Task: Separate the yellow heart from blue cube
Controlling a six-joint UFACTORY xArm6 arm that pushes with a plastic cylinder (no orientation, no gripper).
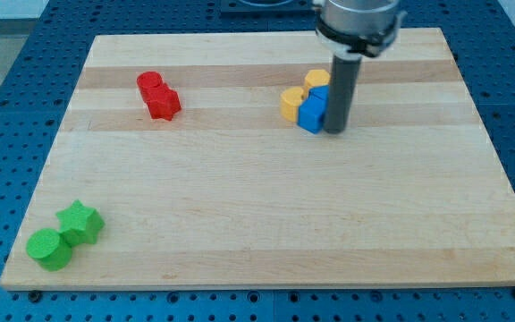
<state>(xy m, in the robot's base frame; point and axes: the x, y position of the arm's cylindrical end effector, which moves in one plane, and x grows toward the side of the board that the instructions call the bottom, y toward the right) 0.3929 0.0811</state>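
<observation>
A blue cube (311, 114) sits near the board's top middle in the camera view. A second blue block (321, 95) is behind it, partly hidden by my rod. A yellow heart (291, 104) touches the blue cube's left side. Another yellow block (317, 79) lies just above the blue ones. My tip (335, 131) rests on the board right against the blue cube's right side.
Two red blocks (158, 95) lie together at the upper left. A green cylinder (49, 249) and a green star (80, 222) sit at the lower left corner. The wooden board (266, 224) ends at a blue perforated table.
</observation>
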